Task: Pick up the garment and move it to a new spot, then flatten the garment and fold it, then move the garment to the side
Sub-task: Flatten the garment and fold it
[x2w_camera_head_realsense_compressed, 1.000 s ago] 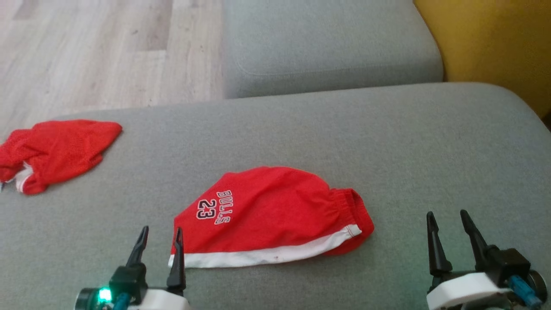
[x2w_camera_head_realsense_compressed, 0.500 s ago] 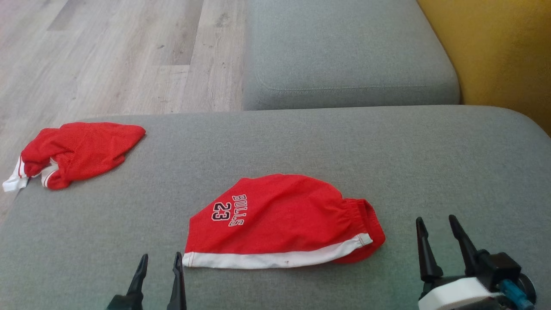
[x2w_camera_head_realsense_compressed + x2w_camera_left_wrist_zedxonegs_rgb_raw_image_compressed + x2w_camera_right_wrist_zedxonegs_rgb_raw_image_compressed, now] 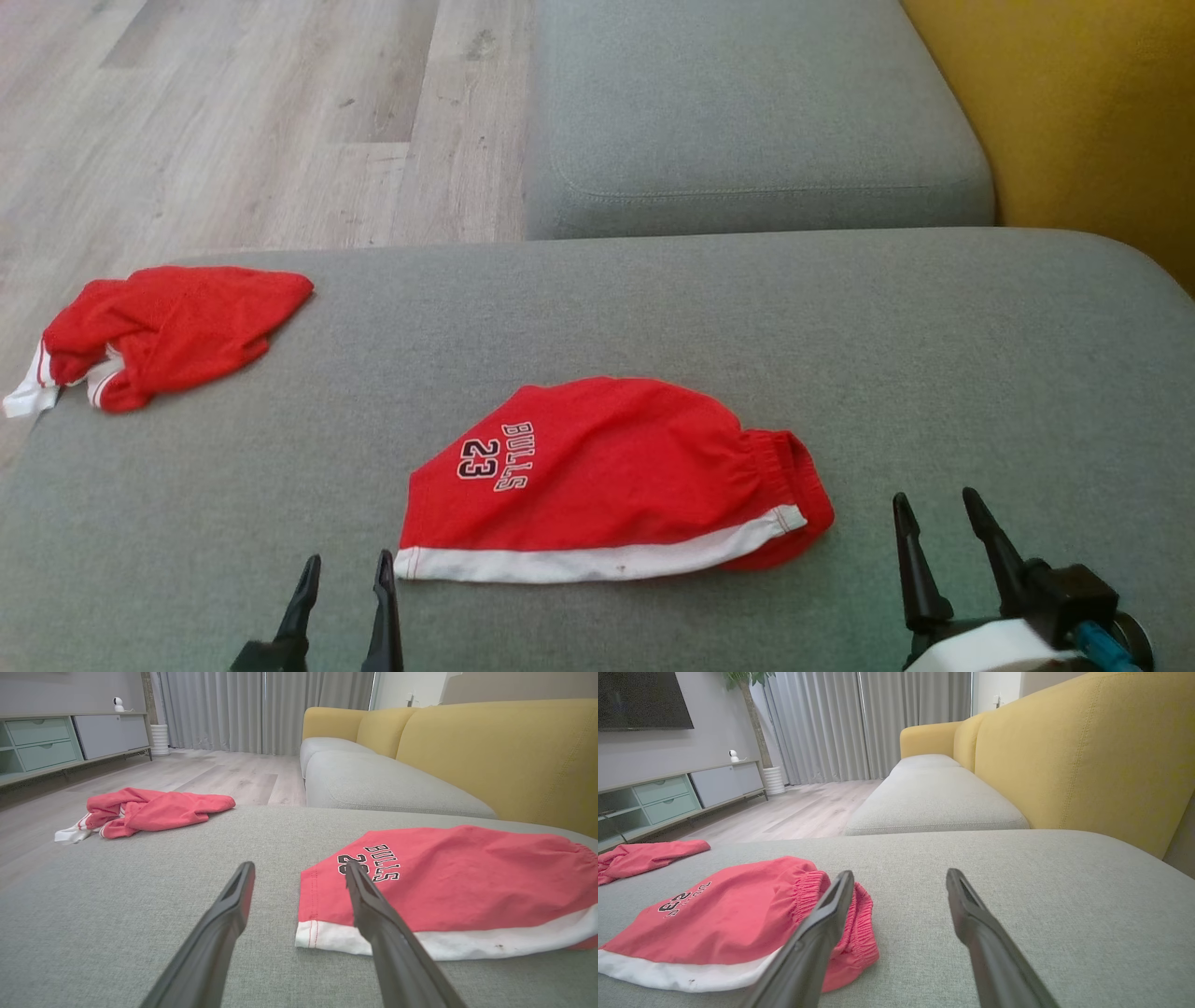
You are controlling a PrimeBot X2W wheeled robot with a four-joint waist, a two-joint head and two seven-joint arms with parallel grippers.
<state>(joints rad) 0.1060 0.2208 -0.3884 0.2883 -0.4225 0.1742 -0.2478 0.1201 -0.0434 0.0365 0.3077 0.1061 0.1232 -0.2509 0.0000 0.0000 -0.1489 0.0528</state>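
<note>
A wide grey cushion (image 3: 840, 308) of the sofa carries everything; a second grey seat and the yellow back lie beyond its far edge, and wood floor beyond its left edge.

The red shorts (image 3: 607, 476) lie folded flat near the middle of the cushion's near edge. Their white hem band runs along the near side, the gathered waistband points toward the right edge, and the "BULLS 23" print faces up at the left end.

A crumpled red garment (image 3: 168, 331) sits at the far left corner of the cushion, well apart from the shorts, with a white strip hanging over the left edge.

The right hand (image 3: 934, 497) is at the near edge to the right of the waistband, with bare cushion between them. Its fingers stand apart and hold nothing.

The left hand (image 3: 347, 558) is at the near edge just beside the white hem's left corner, fingers apart and empty. Whether its inner finger touches the cloth cannot be told.
</note>
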